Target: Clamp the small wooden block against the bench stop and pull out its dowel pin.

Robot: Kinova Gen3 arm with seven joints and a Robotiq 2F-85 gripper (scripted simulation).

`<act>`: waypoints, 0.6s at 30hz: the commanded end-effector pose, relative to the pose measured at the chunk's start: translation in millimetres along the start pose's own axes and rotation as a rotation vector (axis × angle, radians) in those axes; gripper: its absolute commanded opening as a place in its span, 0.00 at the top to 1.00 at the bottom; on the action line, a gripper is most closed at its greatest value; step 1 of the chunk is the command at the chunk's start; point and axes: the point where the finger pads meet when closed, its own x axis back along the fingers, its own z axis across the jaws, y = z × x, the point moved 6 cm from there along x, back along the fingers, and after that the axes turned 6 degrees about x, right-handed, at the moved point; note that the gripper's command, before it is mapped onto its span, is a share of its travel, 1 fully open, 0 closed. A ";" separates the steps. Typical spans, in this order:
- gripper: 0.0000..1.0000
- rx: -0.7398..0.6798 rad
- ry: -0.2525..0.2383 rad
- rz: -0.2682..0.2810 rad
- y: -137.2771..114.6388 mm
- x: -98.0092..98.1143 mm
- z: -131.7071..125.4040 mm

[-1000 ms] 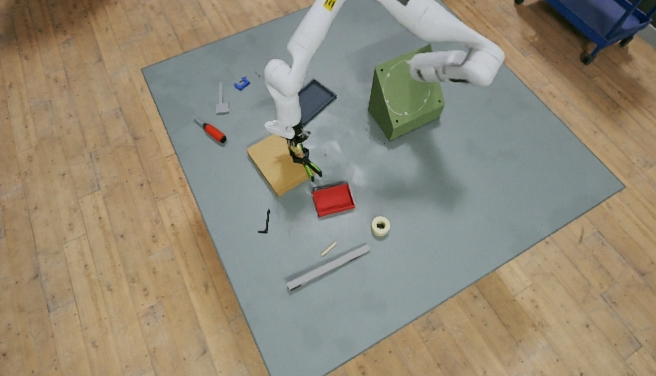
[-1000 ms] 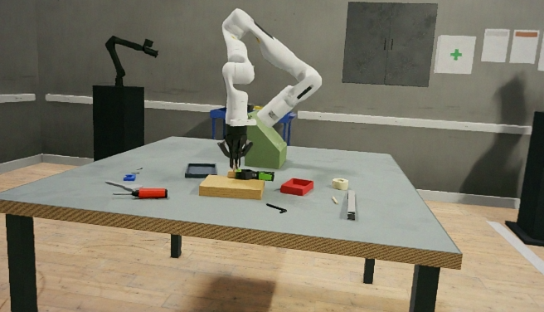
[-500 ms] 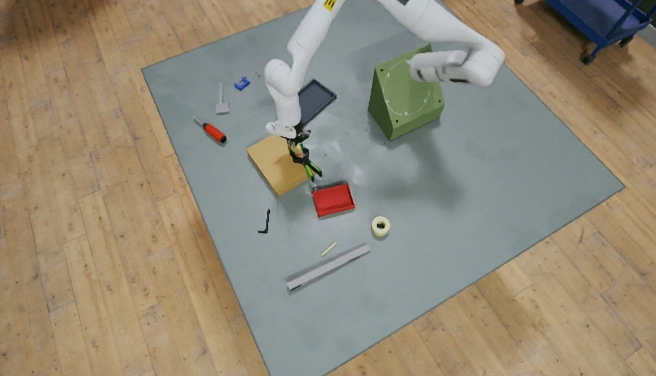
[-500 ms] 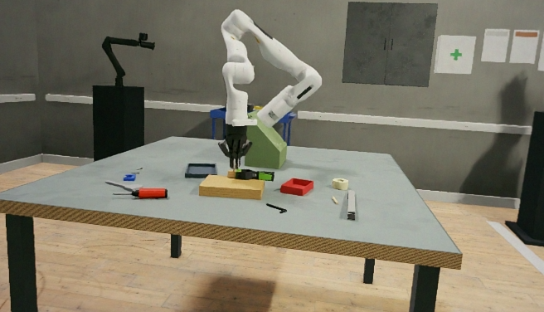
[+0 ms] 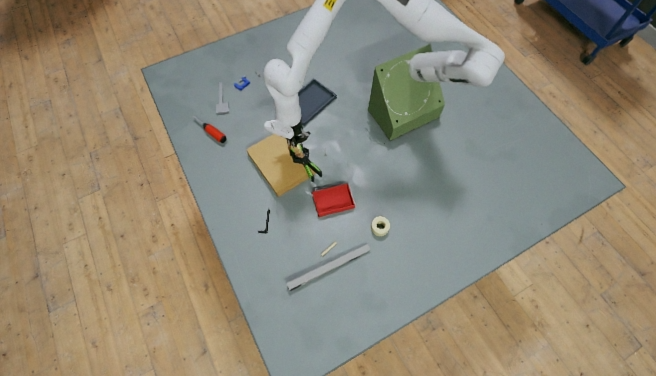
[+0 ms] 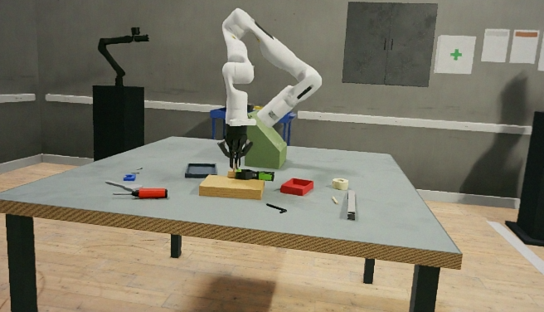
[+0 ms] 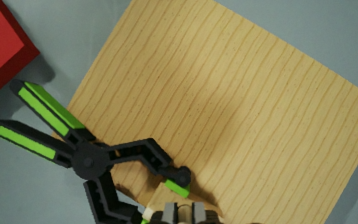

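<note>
Top: tool (image 5: 296, 149) (image 6: 235, 169) (image 7: 185, 215) down over 1 edge of the bench board (image 5: 275, 166) (image 6: 231, 188) (image 7: 225, 100), at the small wooden block (image 5: 297, 151) (image 6: 231, 174) (image 7: 161, 197). Spring clamp (image 5: 308, 166) (image 6: 249, 174) (image 7: 89, 161) handles point toward the red tray (image 5: 333, 200) (image 6: 297, 187) (image 7: 12, 50). Pin too small to confirm here.

Exterior: tool upright, fingers nearly together at the block, clamp lying roughly level beside it. Can't judge pin depth or whether anything is loose behind the block.

Wrist: tool gripping the dowel pin (image 7: 185, 212), pin between 2 fingertips above the block. 1 green clamp pad bears on the block; stop mostly hidden. Likely step: pull, maybe twisting. Pin should be light, stiff, smooth, possibly slippery; keep hold centered on its shaft, draw straight up along the hole. Tilting could bind it or drag the block. Could roll once out, so a walled tray looks safest.
</note>
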 end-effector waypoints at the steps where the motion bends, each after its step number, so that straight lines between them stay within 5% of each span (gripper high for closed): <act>1: 0.90 -0.031 0.004 0.001 -0.5 1.9 0.8; 18: 0.90 -0.173 0.004 0.002 -0.5 2.1 0.8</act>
